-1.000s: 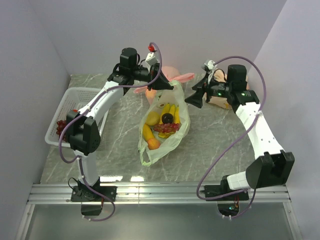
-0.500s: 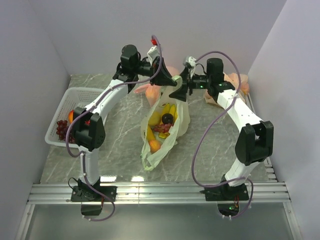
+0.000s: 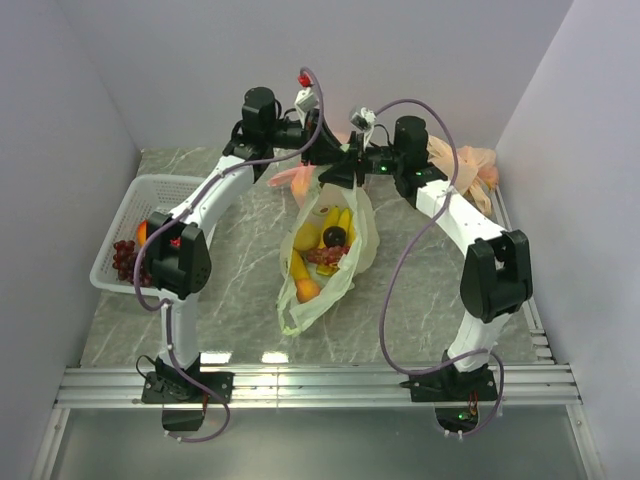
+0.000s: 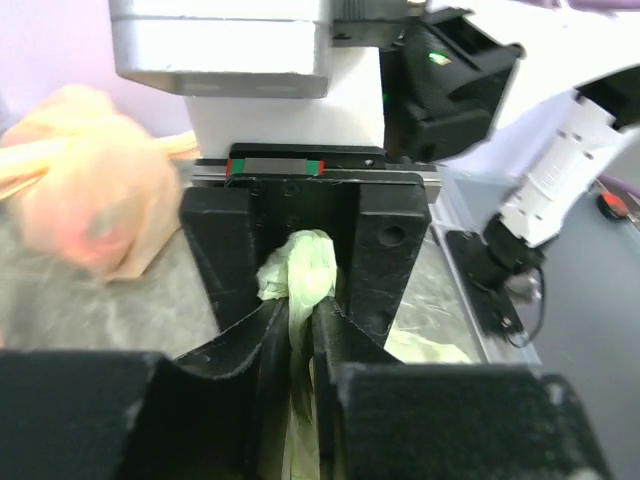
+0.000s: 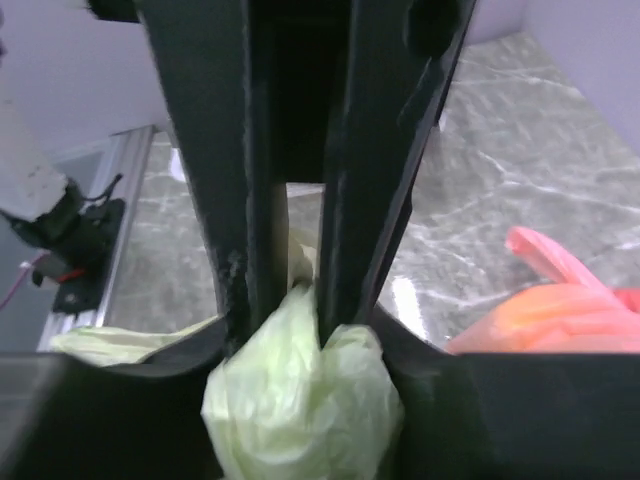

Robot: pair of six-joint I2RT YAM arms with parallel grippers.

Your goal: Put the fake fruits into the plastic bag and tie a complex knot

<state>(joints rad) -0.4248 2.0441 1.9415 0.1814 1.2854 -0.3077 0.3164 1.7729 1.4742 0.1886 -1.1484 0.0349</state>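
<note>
The pale-green plastic bag (image 3: 358,250) lies open on the marble table, its top pulled up and bunched. Inside it are the fake fruits (image 3: 325,240): yellow bananas, a dark purple piece, red and orange ones. Both grippers meet nose to nose above the bag's top. My left gripper (image 3: 322,160) (image 4: 300,375) is shut on a thin twisted strip of the bag's handle (image 4: 300,290). My right gripper (image 3: 348,168) (image 5: 300,400) is closing on a crumpled lump of the same handle (image 5: 300,420). Whether that lump is the knot, I cannot tell.
A white basket (image 3: 125,205) at the left edge holds dark grapes (image 3: 122,256) and an orange piece. A pink knotted bag (image 3: 298,180) lies just behind the grippers. An orange-tan bag (image 3: 465,165) sits at the back right. Walls close in the back and sides.
My right arm swung left from the back right to the bag's top, and its wide-open jaws began closing on the handle. My left gripper kept the handle and shifted slightly toward the back.
</note>
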